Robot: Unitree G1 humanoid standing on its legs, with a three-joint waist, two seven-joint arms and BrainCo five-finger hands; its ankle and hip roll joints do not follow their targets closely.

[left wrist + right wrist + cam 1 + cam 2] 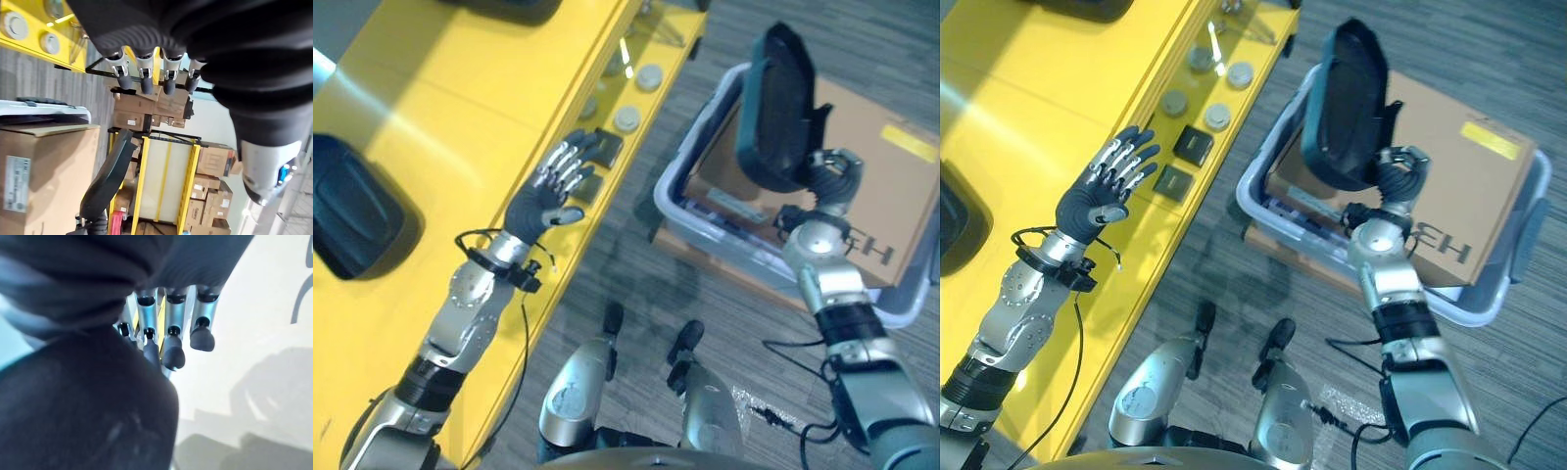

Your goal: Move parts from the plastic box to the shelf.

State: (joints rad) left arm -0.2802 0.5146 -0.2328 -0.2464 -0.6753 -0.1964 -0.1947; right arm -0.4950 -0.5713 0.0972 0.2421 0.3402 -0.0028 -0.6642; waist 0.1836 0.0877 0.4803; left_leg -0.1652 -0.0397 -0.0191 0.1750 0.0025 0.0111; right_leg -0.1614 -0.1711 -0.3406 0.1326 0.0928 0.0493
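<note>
Black and curved, the part (1347,103) stood raised above the plastic box (1278,147), gripped at its lower edge by the right hand (1398,178), whose fingers were curled round it. In the left wrist view the same dark part (110,178) showed tilted, beside the cardboard box (44,176). That cardboard box (1449,186) lay inside the plastic box, filling most of it, and the plastic box sat on another cardboard box on the grey carpeted floor (1234,284) just beside the yellow shelf (1028,108).

The left hand (1102,201) hovered over the edge of the shelf with its fingers (1126,157) straight and spread, holding nothing. Near those fingers, on a lower level of the shelf, lay two small dark square pieces (1193,144), and further along were several round grey discs (1218,116). Another black part (347,220) rested on the top level of the shelf, well apart from the left hand.

In the right wrist view, the right hand's fingers (171,345) bent against the dark part (88,416), which sat close to the camera.
</note>
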